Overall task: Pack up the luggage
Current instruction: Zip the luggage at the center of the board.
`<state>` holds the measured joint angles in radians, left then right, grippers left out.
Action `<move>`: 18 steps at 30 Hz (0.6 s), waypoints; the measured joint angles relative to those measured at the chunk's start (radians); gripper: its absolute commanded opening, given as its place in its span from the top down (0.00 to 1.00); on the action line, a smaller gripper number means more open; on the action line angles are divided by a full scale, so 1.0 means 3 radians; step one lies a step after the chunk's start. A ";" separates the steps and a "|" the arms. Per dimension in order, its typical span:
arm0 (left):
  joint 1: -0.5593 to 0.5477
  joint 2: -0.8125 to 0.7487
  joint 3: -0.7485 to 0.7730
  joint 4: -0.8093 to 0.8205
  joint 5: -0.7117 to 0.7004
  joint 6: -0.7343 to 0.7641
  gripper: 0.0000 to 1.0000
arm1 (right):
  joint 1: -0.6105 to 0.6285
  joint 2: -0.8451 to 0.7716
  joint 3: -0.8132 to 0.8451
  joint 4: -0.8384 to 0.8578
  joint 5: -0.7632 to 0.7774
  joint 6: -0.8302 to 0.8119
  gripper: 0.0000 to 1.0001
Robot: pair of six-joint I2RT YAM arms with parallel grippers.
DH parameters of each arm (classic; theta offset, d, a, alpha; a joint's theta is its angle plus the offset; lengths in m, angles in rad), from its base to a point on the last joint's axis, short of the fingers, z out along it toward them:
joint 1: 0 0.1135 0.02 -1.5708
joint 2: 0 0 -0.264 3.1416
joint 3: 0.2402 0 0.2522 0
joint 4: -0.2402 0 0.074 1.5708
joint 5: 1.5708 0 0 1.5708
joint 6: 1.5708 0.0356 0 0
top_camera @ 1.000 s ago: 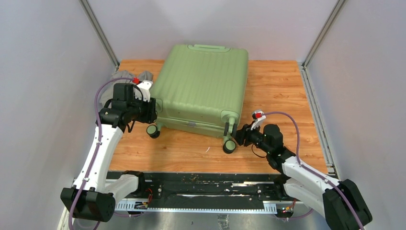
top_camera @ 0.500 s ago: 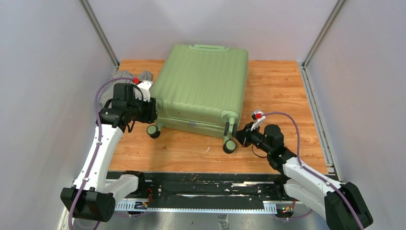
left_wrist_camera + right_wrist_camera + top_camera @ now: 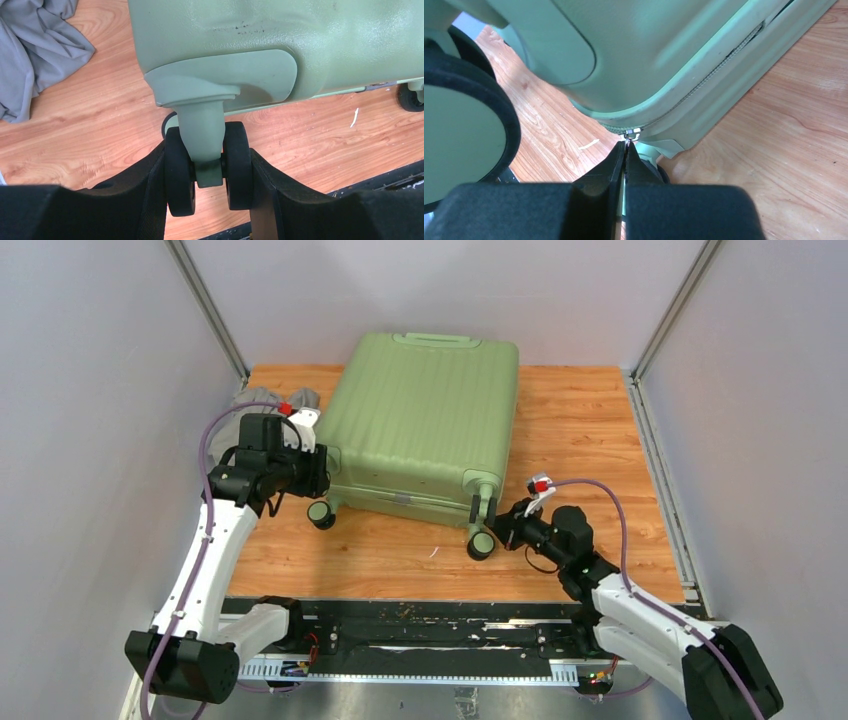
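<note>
Left gripper (image 3: 207, 172), half-open, clamps my one luggage's (image 3: 420, 420) eight-o'clock wheel (image 3: 237, 170); right gripper (image 3: 625, 155) pinches shut its five-o'clock zipper pull (image 3: 631, 133).

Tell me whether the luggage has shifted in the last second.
No. Against the wooden table, the luggage lies where it lay: its far end at the table's back edge, its near wheels on the same spots.

Bright even light, soft shadows under the luggage (image 3: 420, 420), close wheel (image 3: 459, 130) blurred in right wrist view
</note>
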<state>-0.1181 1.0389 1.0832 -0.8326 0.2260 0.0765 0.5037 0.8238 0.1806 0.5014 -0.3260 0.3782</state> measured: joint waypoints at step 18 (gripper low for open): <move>-0.0196 -0.0001 -0.0003 0.0088 -0.0337 -0.0014 1.00 | 0.0777 0.0431 -0.0027 0.0515 0.0910 0.0107 1.00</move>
<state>-0.1768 1.0386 1.0824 -0.8062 0.1249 0.0723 0.7368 0.9531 0.1726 0.6559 -0.0528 0.4103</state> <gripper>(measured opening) 0.494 0.009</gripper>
